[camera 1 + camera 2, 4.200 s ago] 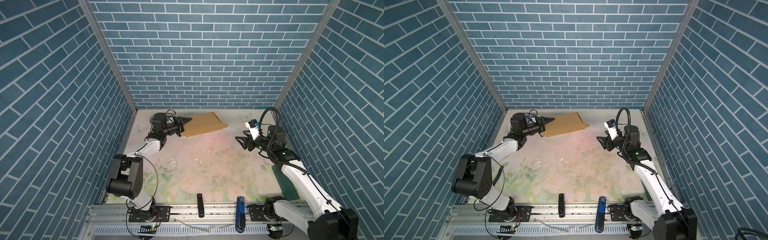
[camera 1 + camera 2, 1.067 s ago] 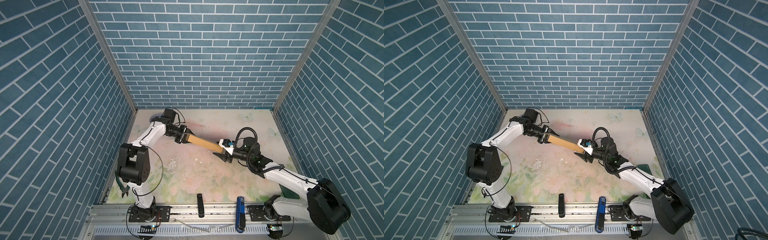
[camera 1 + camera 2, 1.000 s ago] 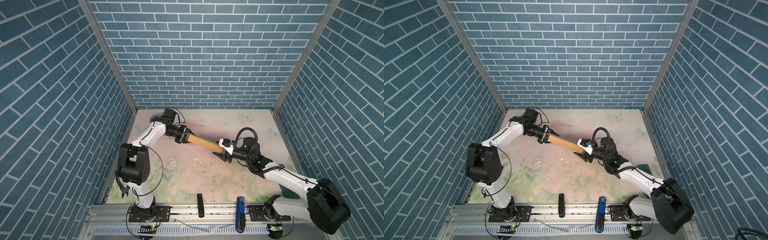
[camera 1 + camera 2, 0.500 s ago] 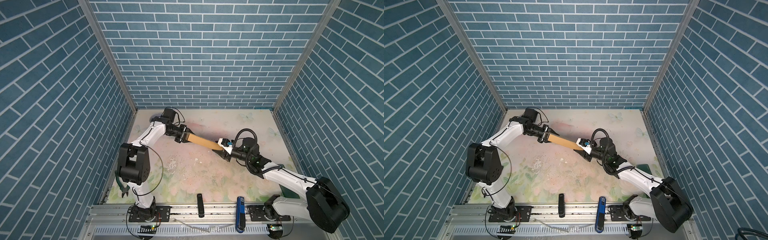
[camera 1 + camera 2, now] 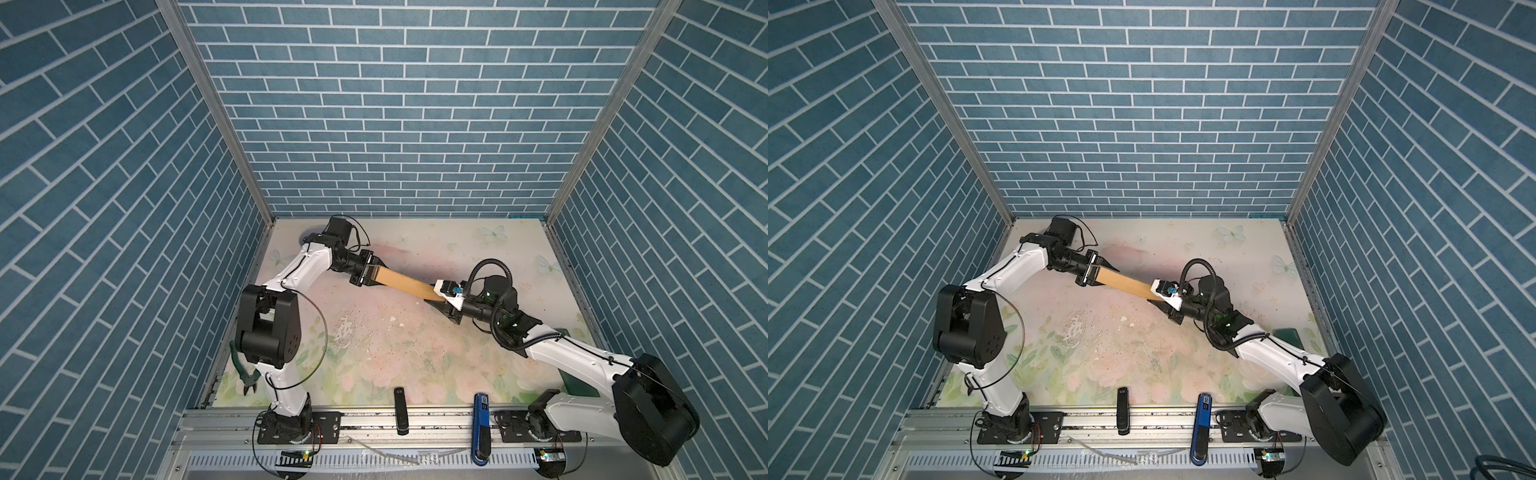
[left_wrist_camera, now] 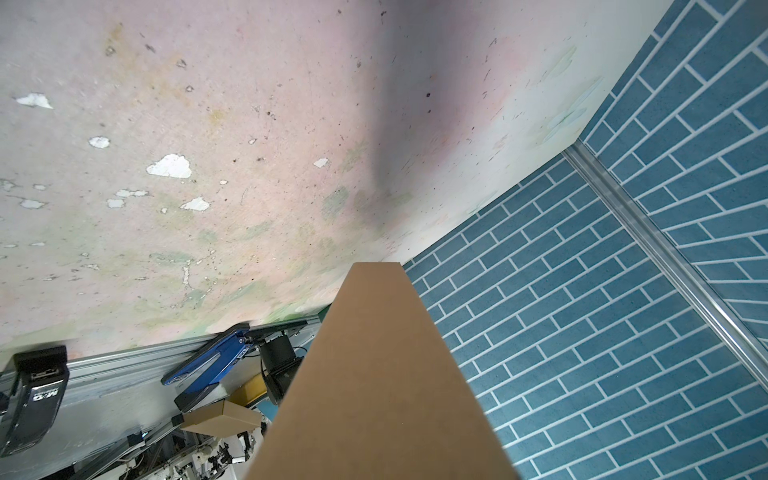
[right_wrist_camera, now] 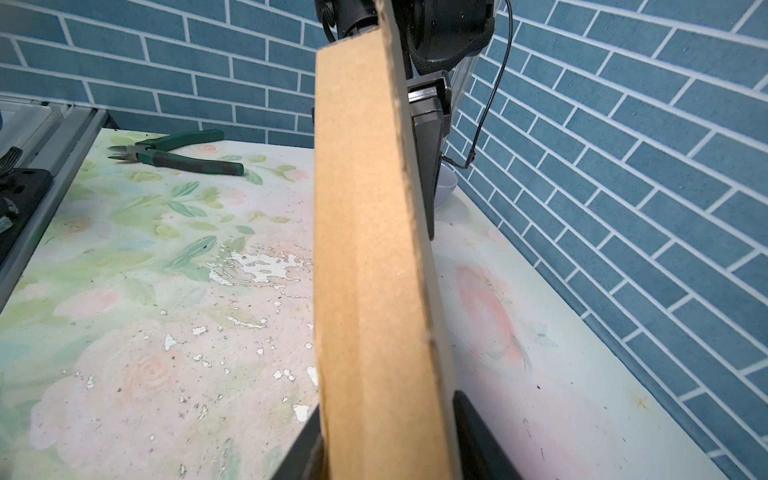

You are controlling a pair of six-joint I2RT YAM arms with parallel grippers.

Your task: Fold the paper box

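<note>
The paper box (image 5: 407, 284) (image 5: 1127, 284) is a flat tan cardboard piece held edge-up above the table, spanning the gap between my two arms. My left gripper (image 5: 375, 271) (image 5: 1099, 271) is shut on its far-left end. My right gripper (image 5: 439, 297) (image 5: 1157, 297) is shut on its near-right end. In the right wrist view the paper box (image 7: 365, 249) runs away from the camera, and a black finger (image 7: 301, 451) presses each face. In the left wrist view the paper box (image 6: 386, 374) fills the lower middle and hides the fingers.
Green pliers (image 5: 246, 376) (image 7: 178, 156) lie at the front left by the left arm's base. A black device (image 5: 400, 409) and a blue one (image 5: 481, 428) sit on the front rail. A dark green object (image 5: 577, 376) lies under the right arm. Brick walls enclose three sides.
My right gripper has slid a little further onto the box's end and closed its jaws on it. The left gripper and the box have moved lower, and the box has turned edge-up.
</note>
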